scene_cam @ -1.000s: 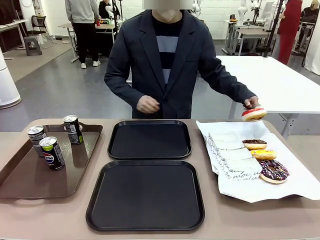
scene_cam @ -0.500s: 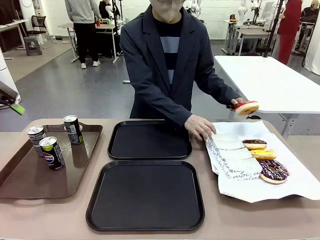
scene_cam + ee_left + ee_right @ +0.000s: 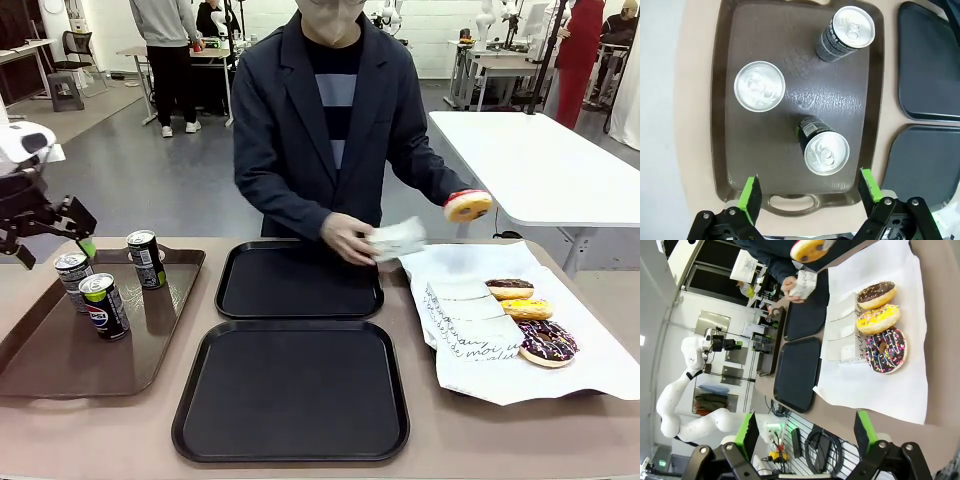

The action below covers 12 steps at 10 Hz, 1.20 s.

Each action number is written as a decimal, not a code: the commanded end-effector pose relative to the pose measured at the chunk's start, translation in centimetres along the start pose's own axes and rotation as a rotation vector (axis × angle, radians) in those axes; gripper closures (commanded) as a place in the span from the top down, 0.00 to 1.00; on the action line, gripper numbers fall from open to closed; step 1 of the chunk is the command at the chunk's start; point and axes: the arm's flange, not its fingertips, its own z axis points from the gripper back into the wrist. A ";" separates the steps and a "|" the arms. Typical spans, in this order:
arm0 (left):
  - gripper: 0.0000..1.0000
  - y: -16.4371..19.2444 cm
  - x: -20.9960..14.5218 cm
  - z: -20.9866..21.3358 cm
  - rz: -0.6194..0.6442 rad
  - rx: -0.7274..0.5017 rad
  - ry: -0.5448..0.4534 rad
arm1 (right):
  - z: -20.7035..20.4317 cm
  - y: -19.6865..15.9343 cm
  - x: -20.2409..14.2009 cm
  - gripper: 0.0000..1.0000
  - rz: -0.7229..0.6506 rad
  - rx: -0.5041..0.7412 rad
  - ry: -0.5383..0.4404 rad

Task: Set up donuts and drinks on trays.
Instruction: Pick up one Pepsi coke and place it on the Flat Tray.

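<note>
Beige surface (image 3: 100, 440) in an open lab room: two black trays (image 3: 290, 390) sit at centre, one toward 12 o'clock and one toward 6.
Three drink cans (image 3: 104, 305) stand on the brown tray (image 3: 60, 360) at 9 o'clock, below the left end effector (image 3: 809, 186), which is released wide. Three donuts (image 3: 528, 310) lie on white paper (image 3: 580, 380) at 3 o'clock. The person (image 3: 330, 120) holds a raised donut (image 3: 468, 205) at 2 o'clock. The right end effector (image 3: 804, 427) is released, grasping nothing.

Matte trays (image 3: 290, 390), glossy brown tray (image 3: 62, 362)

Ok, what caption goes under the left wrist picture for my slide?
Open left gripper hovers over three cans standing on the brown tray.
</note>
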 end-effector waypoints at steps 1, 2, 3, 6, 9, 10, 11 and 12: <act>1.00 -2.9 0.5 -1.0 0.006 0.091 -0.017 | 0.0 0.0 0.2 1.00 0.015 0.022 -0.013; 1.00 -4.3 0.5 -1.9 -0.007 0.126 -0.018 | 0.0 0.0 0.2 1.00 0.015 0.022 -0.013; 1.00 -5.4 0.6 -2.7 -0.011 0.141 -0.011 | 0.0 0.0 0.2 1.00 0.015 0.022 -0.013; 1.00 -4.6 -0.3 -2.5 -0.025 0.099 0.002 | 0.0 0.0 0.2 1.00 0.015 0.022 -0.013; 1.00 -5.7 -0.1 -3.2 -0.033 0.123 0.013 | 0.0 0.0 0.2 1.00 0.015 0.022 -0.013; 1.00 -5.7 -0.1 -3.2 -0.033 0.123 0.013 | 0.0 0.0 0.2 1.00 0.015 0.022 -0.013; 1.00 -5.7 -0.1 -3.2 -0.033 0.123 0.013 | 0.0 0.0 0.2 1.00 0.015 0.022 -0.013; 1.00 -5.6 -0.1 -3.2 -0.034 0.116 0.016 | 0.0 0.0 0.2 1.00 0.015 0.022 -0.013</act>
